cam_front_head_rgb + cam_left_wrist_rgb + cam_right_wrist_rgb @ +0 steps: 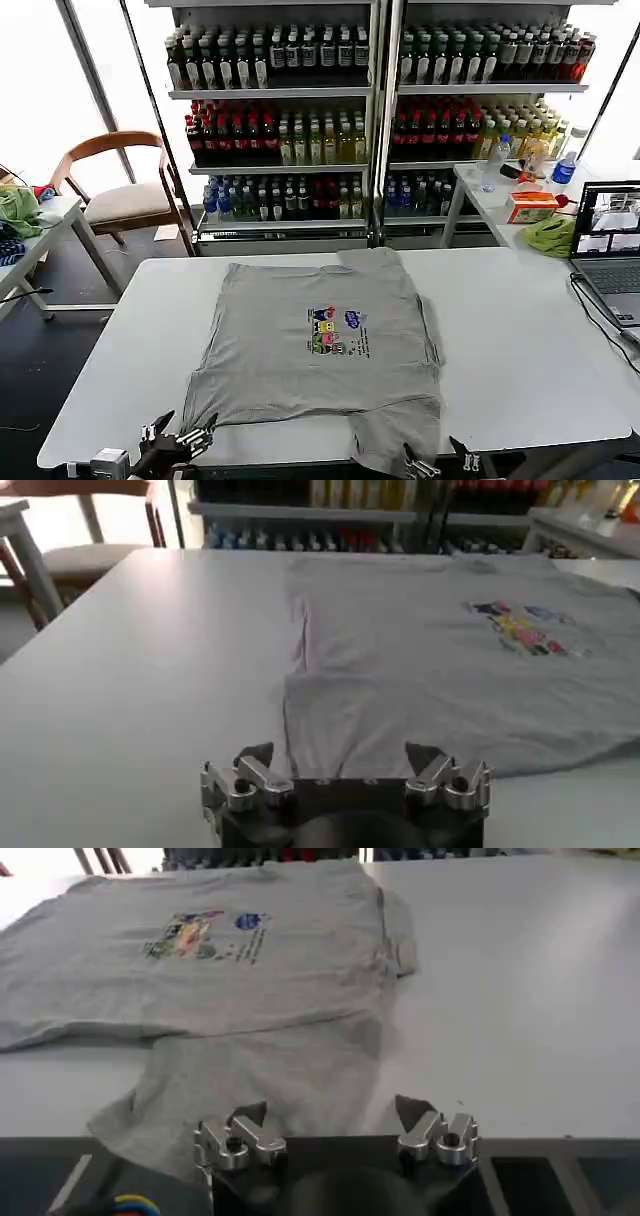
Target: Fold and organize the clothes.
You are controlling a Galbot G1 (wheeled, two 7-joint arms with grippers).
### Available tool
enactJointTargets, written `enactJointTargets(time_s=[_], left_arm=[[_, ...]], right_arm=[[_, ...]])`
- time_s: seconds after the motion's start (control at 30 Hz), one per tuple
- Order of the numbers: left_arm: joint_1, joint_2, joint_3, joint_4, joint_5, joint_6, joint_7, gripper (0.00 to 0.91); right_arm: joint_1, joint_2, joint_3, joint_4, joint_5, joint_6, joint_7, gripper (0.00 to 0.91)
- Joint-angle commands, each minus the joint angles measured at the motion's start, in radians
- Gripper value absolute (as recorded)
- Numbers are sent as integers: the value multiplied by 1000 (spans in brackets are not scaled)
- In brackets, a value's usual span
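One grey shirt (315, 340) lies flat, print up, across the white table (520, 340), reaching from the far side to the near, a sleeve hanging over the near edge. Bare tabletop surrounds it. Laptop (610, 245) sits far right. Left gripper (178, 437), jaws spread, waits just short of the shirt's near corner; right gripper (437, 464), jaws spread, flanks the draped sleeve.

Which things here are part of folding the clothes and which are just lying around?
Part of the job:
grey T-shirt spread on the white table
left hand, open, at the table's near edge
right hand, open, by the shirt's near sleeve

Just lying about:
laptop
green cloth
orange box
drink shelves
wooden chair
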Motion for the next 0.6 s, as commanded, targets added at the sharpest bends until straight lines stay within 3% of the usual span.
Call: enactJointTargets(time_s=[0.03,0.07,0.1,0.17,0.2,0.27,0.6], left_arm=[[-20,0,6,39,13,-4,5,393],[-19,-1,6,40,16,-8,6,312],[-16,-3,6,38,17,-10,4,292],[-10,-4,2,36,18,-11,6,212],[-6,-6,1,36,18,-11,6,101],[-2,-9,0,36,18,-14,10,50],[27,-29,-9,36,17,-27,11,20]], right_arm=[[5,5,-14,-3,4,-8,4,282],[8,4,-20,-7,-1,-8,3,151],[12,3,-24,-12,-5,-8,1,10],[15,2,-28,-16,-5,-8,-1,0],[19,3,-34,-20,-9,-8,0,0],[21,2,-39,-24,-11,-8,-3,0],[13,-2,-44,-27,-11,-8,-7,0]])
